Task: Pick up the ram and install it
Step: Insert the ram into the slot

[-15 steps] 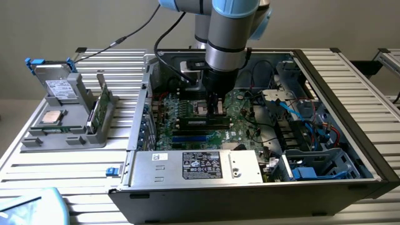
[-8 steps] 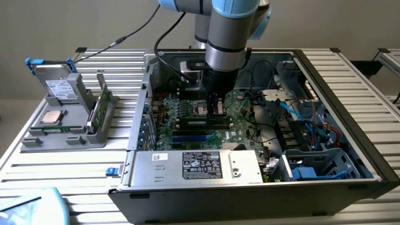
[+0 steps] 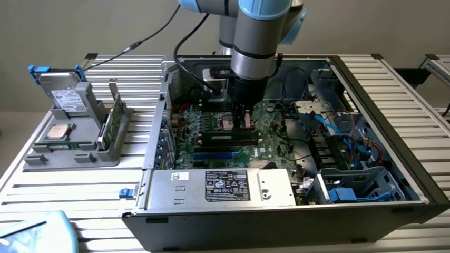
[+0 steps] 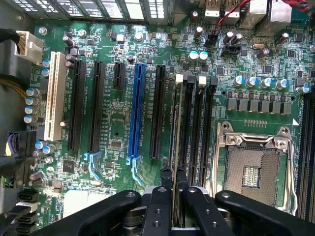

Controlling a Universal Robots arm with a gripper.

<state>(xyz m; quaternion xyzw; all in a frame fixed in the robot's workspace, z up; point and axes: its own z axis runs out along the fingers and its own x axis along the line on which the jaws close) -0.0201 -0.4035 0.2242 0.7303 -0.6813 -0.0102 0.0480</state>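
The ram is a thin green stick seen edge-on, and my gripper is shut on it between its black fingers. The stick hangs over the row of black memory slots, lined up along the one farthest from the open processor socket; I cannot tell whether it touches the slot. In the exterior view my gripper reaches straight down into the open computer case, just above the green motherboard.
The power supply lies along the case's near edge, and blue cables and a drive cage sit at the exterior view's right. Outside the case on the left, a grey holder carries a hard drive, a processor and an upright green board.
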